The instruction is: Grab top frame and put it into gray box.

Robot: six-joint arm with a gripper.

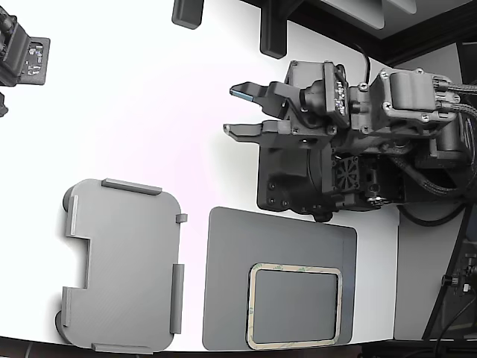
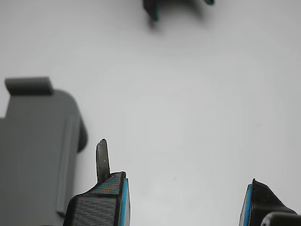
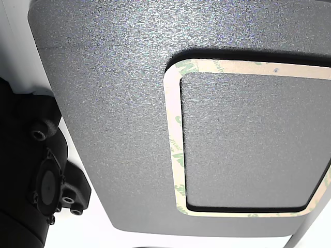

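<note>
Tool [image 1: 240, 112] spread, empty, over bare white tabletop [image 1: 149, 112]. Frame [image 1: 295, 306] flat on dark mat [image 1: 231, 283], at the exterior view's lower right. Box [image 1: 123, 265] just left of mat.

This looks like a robotics lab or test bench rather than any home or shop. A bare white tabletop [image 1: 149, 97] carries only staged parts: a dark gray mat [image 1: 231, 283] and a light gray tray [image 1: 123, 261]. A black robot arm [image 1: 358, 142] with exposed screws and bundled cables [image 1: 455, 97] (running off toward the exterior view's right) sits over it, and a second black device [image 1: 22, 56] shows at the far corner.
</note>
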